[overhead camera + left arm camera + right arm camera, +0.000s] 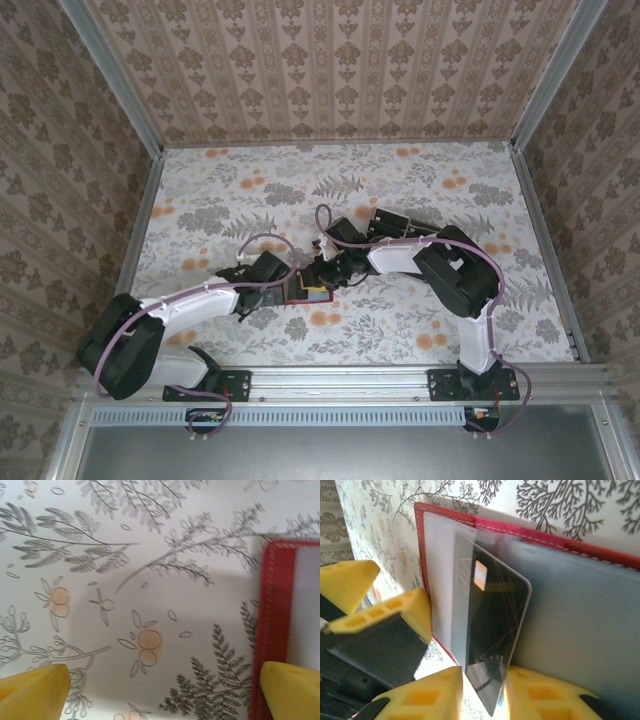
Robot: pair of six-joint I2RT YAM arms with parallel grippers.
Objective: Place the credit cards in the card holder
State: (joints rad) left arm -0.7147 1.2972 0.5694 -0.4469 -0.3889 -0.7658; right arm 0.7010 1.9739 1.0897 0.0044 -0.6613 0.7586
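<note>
My right gripper (485, 700) has its yellow fingers on either side of the lower end of a black card (495, 625). Whether they pinch it or merely flank it, I cannot tell. The card stands tilted, with its upper part behind the clear pocket (465, 580) of the open red card holder (520, 532) and a pale square mark showing near its top. The letters VIP on the card can be read.

My left gripper (160, 692) is spread wide, with only the flowered tablecloth (150, 580) between the tips. Its right tip sits over the holder's stitched red edge (touching or just above it, I can't say). In the left wrist view the frame crops the holder along the right side.

From above, both grippers meet at the holder near the middle of the table. My wrists cover most of it, leaving a small red and dark patch that is too small to show any detail.
</note>
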